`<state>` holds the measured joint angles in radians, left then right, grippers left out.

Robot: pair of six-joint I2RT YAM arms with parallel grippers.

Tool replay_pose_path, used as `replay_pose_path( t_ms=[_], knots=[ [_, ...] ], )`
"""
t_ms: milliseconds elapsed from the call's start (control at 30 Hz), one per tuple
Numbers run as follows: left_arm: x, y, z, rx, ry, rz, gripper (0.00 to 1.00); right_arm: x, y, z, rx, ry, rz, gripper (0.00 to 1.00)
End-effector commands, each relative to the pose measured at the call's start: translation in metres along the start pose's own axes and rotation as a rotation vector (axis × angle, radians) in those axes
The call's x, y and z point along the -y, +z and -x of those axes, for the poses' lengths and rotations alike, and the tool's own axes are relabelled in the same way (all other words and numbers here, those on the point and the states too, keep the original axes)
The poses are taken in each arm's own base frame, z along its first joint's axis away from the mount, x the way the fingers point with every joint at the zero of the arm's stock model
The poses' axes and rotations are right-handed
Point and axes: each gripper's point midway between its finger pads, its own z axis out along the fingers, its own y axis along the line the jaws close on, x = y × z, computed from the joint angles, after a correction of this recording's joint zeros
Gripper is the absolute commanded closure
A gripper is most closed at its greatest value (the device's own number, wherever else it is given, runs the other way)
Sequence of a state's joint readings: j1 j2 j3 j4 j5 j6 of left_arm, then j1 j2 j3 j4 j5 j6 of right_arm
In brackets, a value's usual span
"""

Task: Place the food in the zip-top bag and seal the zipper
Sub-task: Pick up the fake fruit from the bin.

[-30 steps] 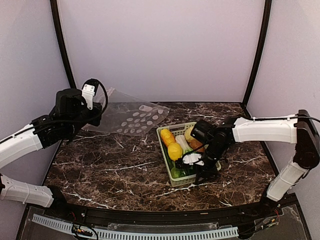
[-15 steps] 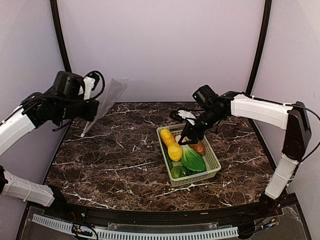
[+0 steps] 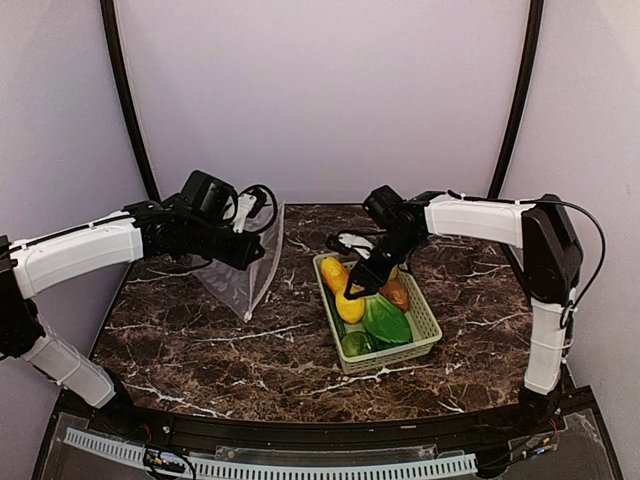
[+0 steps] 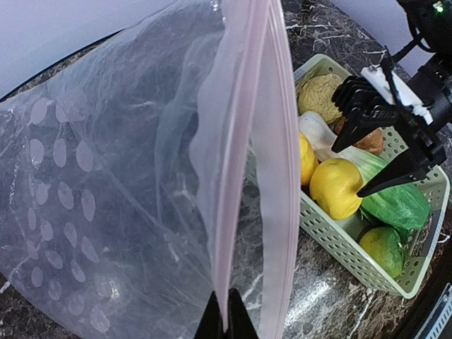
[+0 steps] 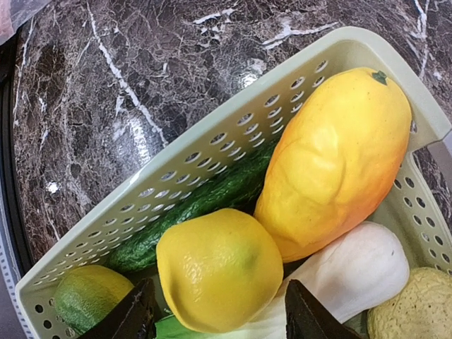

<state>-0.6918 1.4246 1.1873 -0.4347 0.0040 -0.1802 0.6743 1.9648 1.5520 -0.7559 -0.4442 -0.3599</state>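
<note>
The clear zip-top bag (image 3: 250, 280) hangs upright left of the basket, its mouth parted. My left gripper (image 3: 262, 240) is shut on the pinkish zipper strip (image 4: 244, 162), fingertips together at the bottom of the left wrist view (image 4: 226, 321). The food lies in the pale green basket (image 3: 425, 322): yellow lemon (image 5: 219, 268), orange piece (image 5: 339, 162), bok choy (image 4: 395, 205), brown potato (image 3: 396, 293), beige round one (image 4: 319, 95), green cucumber (image 5: 198, 205) and lime (image 5: 88, 296). My right gripper (image 3: 358, 282) is open, its fingers either side of the lemon (image 3: 350, 303), not closed on it.
The basket's near-left rim (image 5: 212, 148) runs just beside the right gripper's fingers. The bag hangs a short gap from the basket's left wall (image 4: 339, 240). Dark marble table (image 3: 230, 350) lies around them; purple walls and black posts enclose the back and sides.
My left arm has swung the bag from the far left to beside the basket, now hanging upright. My right gripper has come from the basket's front right to around the lemon.
</note>
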Motion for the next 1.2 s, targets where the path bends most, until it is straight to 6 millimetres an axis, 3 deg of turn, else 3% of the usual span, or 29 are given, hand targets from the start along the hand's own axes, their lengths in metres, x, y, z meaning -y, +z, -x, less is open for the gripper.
replay_pose_path(
  t_ms=[0, 233, 400, 567, 700, 767, 900, 1033, 1167],
  knots=[
    [0.015, 0.003, 0.020, 0.089, -0.017, -0.098, 0.99, 0.005, 0.010, 0.004, -0.020, 0.021, 0.006, 0.42],
    [0.003, 0.004, 0.006, 0.098, -0.049, -0.092, 0.99, -0.005, 0.017, 0.000, -0.049, 0.020, 0.054, 0.43],
    [-0.003, 0.002, 0.006, 0.105, -0.069, -0.098, 0.99, -0.015, 0.017, -0.006, -0.069, 0.010, 0.080, 0.49],
    [-0.005, 0.003, 0.005, 0.103, -0.077, -0.102, 0.99, -0.024, 0.018, -0.012, -0.099, -0.009, 0.083, 0.46],
    [-0.005, 0.004, 0.004, 0.098, -0.077, -0.104, 0.99, -0.020, 0.027, -0.018, -0.134, 0.005, 0.066, 0.35],
    [-0.005, 0.005, 0.002, 0.093, -0.078, -0.105, 0.99, -0.016, 0.031, -0.021, -0.152, 0.016, 0.052, 0.34],
    [-0.006, 0.006, 0.001, 0.090, -0.079, -0.105, 0.99, -0.010, 0.033, -0.023, -0.168, 0.023, 0.026, 0.39],
    [-0.005, 0.007, 0.000, 0.084, -0.082, -0.110, 0.99, -0.009, 0.033, -0.028, -0.187, 0.022, 0.015, 0.56],
    [-0.004, 0.009, 0.000, 0.080, -0.088, -0.119, 0.99, -0.014, 0.017, -0.016, -0.150, -0.002, 0.008, 0.65]
  ],
)
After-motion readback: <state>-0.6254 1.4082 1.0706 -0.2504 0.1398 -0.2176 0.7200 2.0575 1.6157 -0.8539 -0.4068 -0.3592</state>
